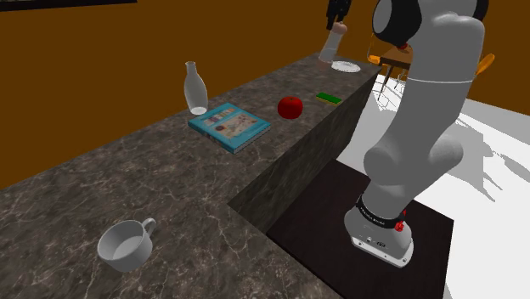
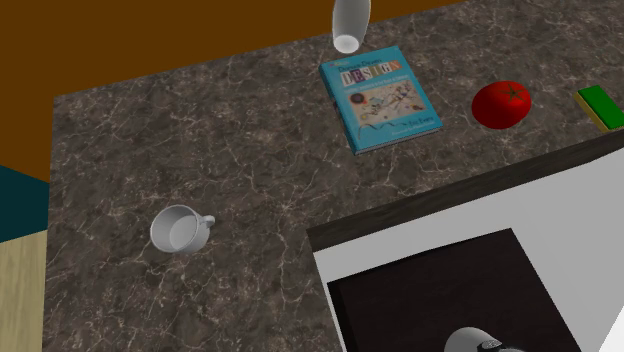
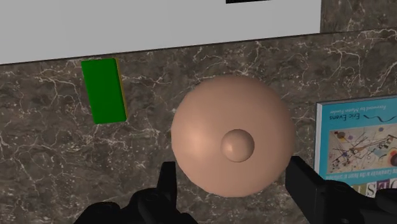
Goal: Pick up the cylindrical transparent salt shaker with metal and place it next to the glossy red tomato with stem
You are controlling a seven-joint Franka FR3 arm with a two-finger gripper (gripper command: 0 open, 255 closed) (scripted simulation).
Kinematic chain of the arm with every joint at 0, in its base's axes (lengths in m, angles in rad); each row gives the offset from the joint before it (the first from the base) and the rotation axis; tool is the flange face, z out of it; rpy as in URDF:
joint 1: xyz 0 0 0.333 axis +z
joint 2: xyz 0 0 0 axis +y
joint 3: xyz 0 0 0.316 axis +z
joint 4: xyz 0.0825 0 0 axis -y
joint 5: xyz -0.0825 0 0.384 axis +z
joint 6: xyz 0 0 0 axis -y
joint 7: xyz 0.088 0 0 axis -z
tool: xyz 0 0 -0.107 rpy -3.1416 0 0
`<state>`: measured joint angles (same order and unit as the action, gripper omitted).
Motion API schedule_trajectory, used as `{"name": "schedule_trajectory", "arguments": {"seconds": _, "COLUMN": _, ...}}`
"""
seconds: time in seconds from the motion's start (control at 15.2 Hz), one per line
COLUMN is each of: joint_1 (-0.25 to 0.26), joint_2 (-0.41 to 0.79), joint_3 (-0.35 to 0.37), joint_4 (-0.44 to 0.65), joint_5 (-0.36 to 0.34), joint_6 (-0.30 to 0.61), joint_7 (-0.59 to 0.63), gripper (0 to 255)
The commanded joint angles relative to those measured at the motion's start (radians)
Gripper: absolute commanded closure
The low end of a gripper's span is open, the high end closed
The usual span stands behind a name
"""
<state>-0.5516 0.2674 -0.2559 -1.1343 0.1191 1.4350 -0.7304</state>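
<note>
Carry step: claw (image 1: pixel 337 21) pinches the salt shaker (image 1: pixel 332 44), up off the table (image 1: pixel 127 170). Next, lower it upright just beside the tomato (image 1: pixel 290 106), then let go.

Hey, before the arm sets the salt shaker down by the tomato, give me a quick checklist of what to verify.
1. Grip: gripper shut on the salt shaker, a finger on each side: ok.
2. Salt shaker raised clear of the counter, judging by the shoulder view: ok.
3. Tomato sits alone, nothing touching it: ok.
4. Bare counter between the tomato and the book, and toward the green block: ok.
5. Salt shaker lined up beside the tomato rather than over it: cannot tell.
</note>
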Motion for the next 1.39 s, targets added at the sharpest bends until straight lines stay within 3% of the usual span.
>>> {"name": "schedule_trajectory", "arguments": {"seconds": 0.0, "joint_1": -0.015, "joint_2": 0.012, "joint_3": -0.006, "joint_4": -0.006, "joint_5": 0.005, "joint_6": 0.016, "joint_7": -0.023, "gripper": 255}}
{"name": "schedule_trajectory", "arguments": {"seconds": 1.32, "joint_1": 0.014, "joint_2": -0.080, "joint_3": -0.001, "joint_4": -0.407, "joint_5": -0.019, "joint_6": 0.329, "joint_7": -0.029, "gripper": 255}}
